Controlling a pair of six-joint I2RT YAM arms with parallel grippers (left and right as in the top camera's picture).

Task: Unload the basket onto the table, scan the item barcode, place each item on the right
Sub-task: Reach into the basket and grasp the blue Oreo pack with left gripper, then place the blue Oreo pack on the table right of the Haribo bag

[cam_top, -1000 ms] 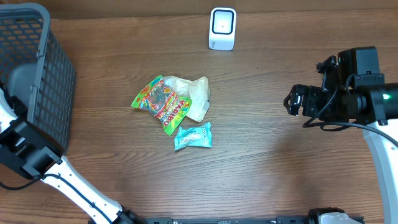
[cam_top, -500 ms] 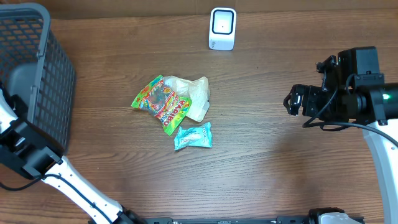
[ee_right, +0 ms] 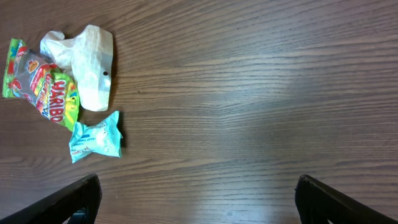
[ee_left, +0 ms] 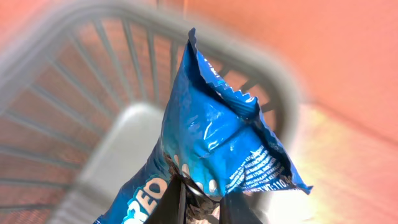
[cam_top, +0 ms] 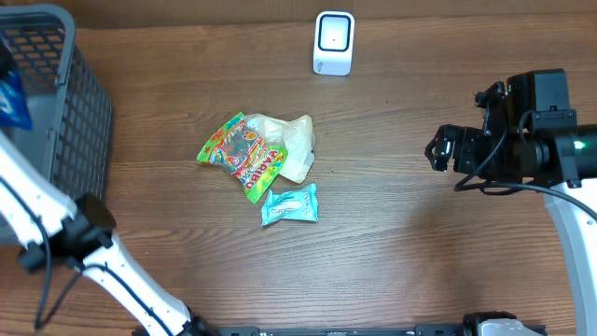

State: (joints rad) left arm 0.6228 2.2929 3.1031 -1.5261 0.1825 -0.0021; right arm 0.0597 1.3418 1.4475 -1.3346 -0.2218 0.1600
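The left claw (ee_left: pixel 199 200) is seen clamped shut on a blue packet (ee_left: pixel 217 143), the lower edge of the packet being pinched between the two dark fingers (ee_left: pixel 176 198). The packet is held upright, with its crimped, jagged top edge uppermost and white print shown on its glossy face; no barcode can be made out on the side that is shown. In the overhead view the packet (cam_top: pixel 13 103) is found over the grey wire basket (cam_top: pixel 65 56), near the basket's outer left wall, and in the left wrist view the basket's bars and pale floor are seen blurred behind it. The packet is raised above the basket's rim. The right claw (cam_top: pixel 438 152) is held with its fingers spread wide apart and nothing between them, well to the right of the basket, above bare wooden table (cam_top: pixel 420 261). Three other items are gathered on the table to the right of the basket, between it and the right claw: a bright Haribo bag (cam_top: pixel 241 154) lies nearest the basket, a crumpled white bag (cam_top: pixel 294 145) is tucked partly under it on the side away from the basket, and a teal packet (cam_top: pixel 290 204) lies just beside these two, toward the near edge. A white scanner (cam_top: pixel 334 42) is stood at the far edge, well to the right of the basket and beyond the three items.
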